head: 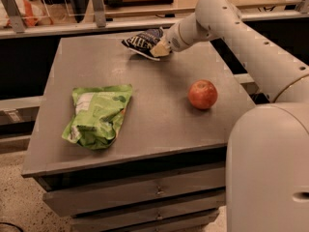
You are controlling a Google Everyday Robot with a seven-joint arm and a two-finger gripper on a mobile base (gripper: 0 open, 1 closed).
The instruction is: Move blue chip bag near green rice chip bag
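Camera view shows the gripper [161,47] up at the far edge of the surface [159,120], with its jaws pinched shut on the right end of the blue chip bag [141,38]. That end of the bag looks crumpled and tipped up a bit, so I'd say the grab is done. I can't tell if the bag is fully off the surface, though. The green rice chip bag [96,115] lies flat near the front left corner, well apart from the blue one. An apple [203,94] sits off to the right, out of the direct path. So the grasp is sorted and the whole carry is left: bring the bag toward the front left and set it down beside the green one.
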